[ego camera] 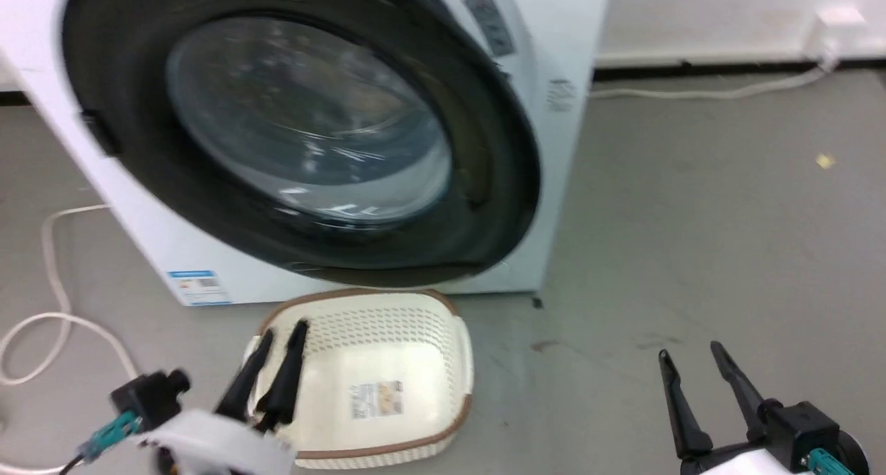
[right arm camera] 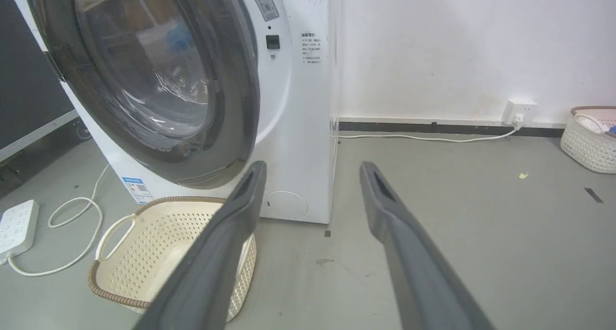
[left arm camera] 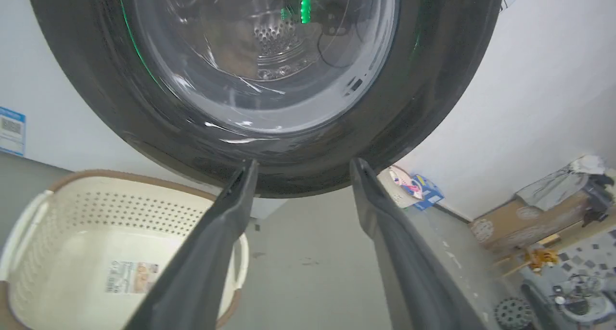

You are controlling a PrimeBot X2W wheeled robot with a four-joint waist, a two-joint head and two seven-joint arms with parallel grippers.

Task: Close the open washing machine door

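The washing machine [ego camera: 156, 243] is white, with a blue label low on its front. Its round door [ego camera: 311, 115] has a wide black rim and a bulging glass window, and it stands open, swung out from the front. In the right wrist view the door [right arm camera: 144, 80] hangs just above and left of my right gripper [right arm camera: 312, 164]. My left gripper [ego camera: 282, 333] is open over the cream basket, below the door's lower rim [left arm camera: 308, 171], touching nothing. My right gripper [ego camera: 691, 352] is open above bare floor, to the right of the machine.
A cream perforated laundry basket [ego camera: 387, 350] sits on the floor right before the machine. White cables [ego camera: 55, 309] and a power strip [right arm camera: 17, 224] lie to the left. A wall socket [right arm camera: 519, 111] and another basket [right arm camera: 589, 142] are at the far right.
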